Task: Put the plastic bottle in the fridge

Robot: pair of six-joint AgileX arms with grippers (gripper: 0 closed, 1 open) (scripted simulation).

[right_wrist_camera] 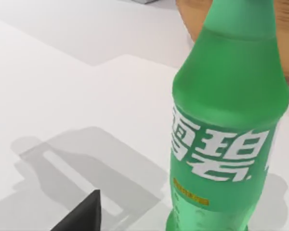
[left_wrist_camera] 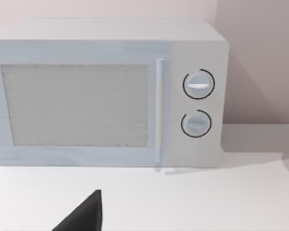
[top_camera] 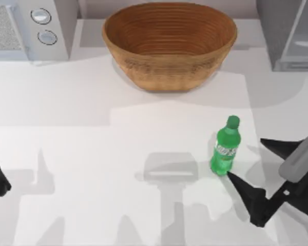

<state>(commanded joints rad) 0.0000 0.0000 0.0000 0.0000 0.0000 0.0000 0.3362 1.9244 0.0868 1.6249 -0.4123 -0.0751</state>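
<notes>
Item one: plastic bottle (top_camera: pixel 226 148). I read it as small, bright green and translucent, with a green screw cap and a green label carrying white lettering plus a small yellow strip beneath. It stands upright on the white counter (top_camera: pixel 92 154) at the right centre of the top view, cap still on. My right wrist view shows it (right_wrist_camera: pixel 229 120) close up.

Item two: fridge (top_camera: pixel 287 33). Large grey box in the upper right corner of the top view, with a pale framed door panel, well apart from the bottle.
</notes>
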